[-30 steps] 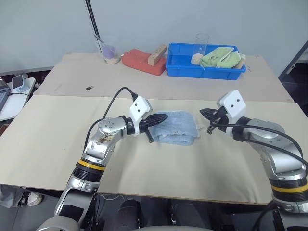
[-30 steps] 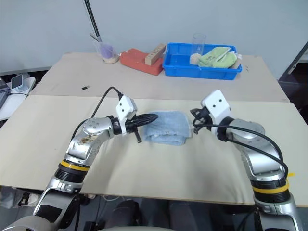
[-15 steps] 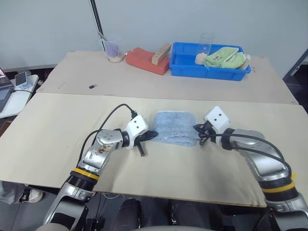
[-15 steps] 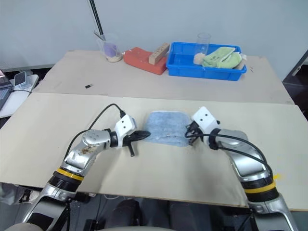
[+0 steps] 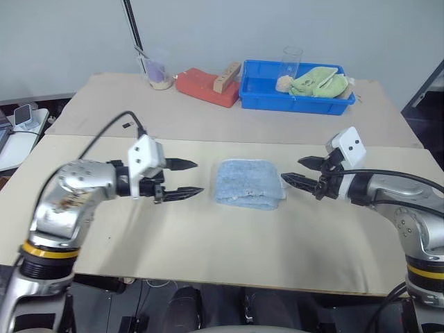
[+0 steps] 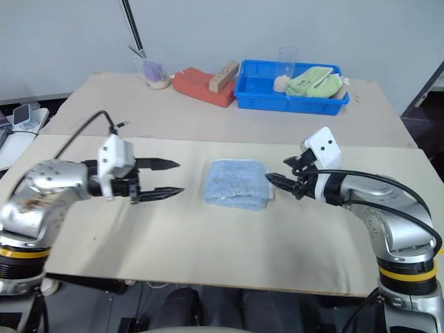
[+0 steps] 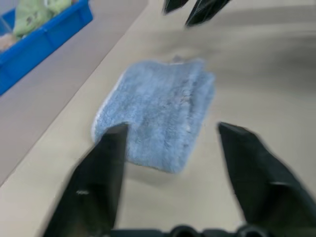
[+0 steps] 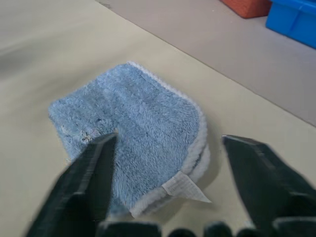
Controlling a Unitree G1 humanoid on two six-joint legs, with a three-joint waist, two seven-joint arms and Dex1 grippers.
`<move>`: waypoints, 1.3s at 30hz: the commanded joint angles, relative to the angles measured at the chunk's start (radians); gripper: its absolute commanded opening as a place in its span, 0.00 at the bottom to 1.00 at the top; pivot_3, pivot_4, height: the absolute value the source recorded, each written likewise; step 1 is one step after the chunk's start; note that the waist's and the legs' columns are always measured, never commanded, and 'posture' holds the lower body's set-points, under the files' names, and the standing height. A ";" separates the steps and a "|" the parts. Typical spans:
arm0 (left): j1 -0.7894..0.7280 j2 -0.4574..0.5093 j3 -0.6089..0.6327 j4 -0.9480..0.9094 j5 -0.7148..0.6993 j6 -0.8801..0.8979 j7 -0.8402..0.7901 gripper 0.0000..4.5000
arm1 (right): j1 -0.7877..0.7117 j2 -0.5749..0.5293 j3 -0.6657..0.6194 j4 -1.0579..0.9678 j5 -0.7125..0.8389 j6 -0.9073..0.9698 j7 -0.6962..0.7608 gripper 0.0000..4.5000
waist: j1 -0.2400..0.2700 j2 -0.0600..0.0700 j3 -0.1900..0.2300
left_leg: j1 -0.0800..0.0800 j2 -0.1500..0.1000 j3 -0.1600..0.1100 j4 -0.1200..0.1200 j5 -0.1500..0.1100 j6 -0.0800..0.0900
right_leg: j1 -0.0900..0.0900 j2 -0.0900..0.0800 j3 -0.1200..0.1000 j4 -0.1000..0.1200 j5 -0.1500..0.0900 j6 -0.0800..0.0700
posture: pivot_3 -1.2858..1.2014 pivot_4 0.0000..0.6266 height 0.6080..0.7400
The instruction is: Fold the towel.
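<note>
You see the light blue terry towel (image 5: 248, 183) folded into a thick rectangle with white edging and a small white tag, lying on the beige table (image 5: 229, 243) between both grippers' spread, empty fingers: left gripper (image 5: 186, 178), right gripper (image 5: 300, 171). No writing is readable.

You won't find any words or numbers to read here. The towel (image 8: 133, 123) has a small white tag (image 8: 186, 189) sewn at one corner, but the faint print on it is too small to read. The blue bin (image 5: 296, 91) at the back of the table (image 5: 208, 229) has no writing you can make out.
</note>
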 commanded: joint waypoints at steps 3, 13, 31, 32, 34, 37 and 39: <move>-0.038 0.051 0.097 -0.058 -0.203 0.172 -0.002 0.99 | -0.076 0.067 0.062 0.180 -0.078 -0.092 -0.054 1.00 | -0.002 0.000 0.000 | 0.001 0.000 0.000 0.000 0.000 0.000 | 0.000 0.000 0.001 0.000 0.000 0.000 | 0.52 0.24 0.31; -0.005 0.040 0.054 -0.114 -0.167 0.091 -0.012 0.99 | -0.167 0.165 0.149 0.443 -0.087 -0.112 0.037 1.00 | -0.010 0.001 0.000 | 0.000 -0.001 0.001 0.000 0.000 0.000 | -0.001 0.001 0.001 0.001 0.000 -0.001 | 0.52 0.24 0.31; -0.014 -0.006 0.029 -0.079 -0.130 -0.001 -0.002 1.00 | -0.162 0.097 0.002 0.400 -0.100 -0.146 -0.014 0.01 | -0.008 0.001 0.000 | 0.000 -0.001 0.001 0.000 0.000 0.000 | 0.000 0.001 0.002 0.001 0.000 -0.001 | 0.52 0.24 0.31; -0.021 -0.012 0.029 -0.073 -0.130 -0.001 0.004 1.00 | -0.171 0.071 -0.045 0.434 -0.105 -0.157 -0.035 0.01 | -0.005 0.002 0.000 | 0.000 -0.001 0.001 0.000 0.000 0.000 | 0.000 0.001 0.002 0.001 0.000 -0.001 | 0.52 0.24 0.31; -0.033 -0.023 0.027 -0.060 -0.128 -0.002 0.012 1.00 | -0.180 0.038 -0.104 0.491 -0.118 -0.180 -0.071 0.01 | 0.003 0.002 0.000 | 0.000 -0.002 0.001 0.000 0.000 0.000 | 0.000 0.000 0.003 0.001 0.000 -0.001 | 0.52 0.24 0.31; -0.055 -0.040 0.012 -0.037 -0.117 -0.008 0.017 1.00 | -0.168 0.007 -0.133 0.570 -0.157 -0.225 -0.115 0.01 | 0.007 0.001 -0.001 | 0.000 -0.003 0.003 0.000 0.000 0.000 | 0.000 0.000 0.006 0.000 0.000 -0.001 | 0.52 0.24 0.31; -0.067 -0.042 0.002 -0.025 -0.114 0.003 0.017 1.00 | -0.163 0.016 -0.139 0.600 -0.163 -0.233 -0.134 0.01 | 0.004 0.001 -0.001 | -0.001 -0.002 0.004 0.000 0.000 0.000 | 0.000 0.001 0.008 0.000 0.000 -0.001 | 0.52 0.24 0.31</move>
